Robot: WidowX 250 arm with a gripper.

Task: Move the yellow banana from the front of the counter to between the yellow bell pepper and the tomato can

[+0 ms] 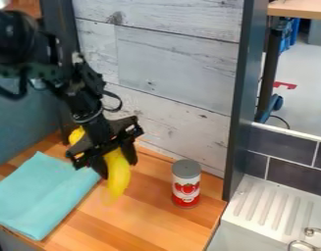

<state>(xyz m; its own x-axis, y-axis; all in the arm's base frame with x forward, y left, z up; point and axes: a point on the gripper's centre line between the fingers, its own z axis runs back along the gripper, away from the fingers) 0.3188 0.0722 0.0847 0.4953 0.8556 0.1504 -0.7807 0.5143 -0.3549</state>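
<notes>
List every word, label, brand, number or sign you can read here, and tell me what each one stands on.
Readable texts: none.
White-and-red label on the grey-topped can: it bears red pictures; any lettering is too small to read.
Yellow banana: no lettering seen.
Folded turquoise cloth: no lettering seen.

Count by kind: banana (pixel 118 172), one; can (pixel 186 184), one; folded cloth (pixel 41 193), one, towards surface's (pixel 146 218) left edge; sink (pixel 251 226), one, beyond right edge.
</notes>
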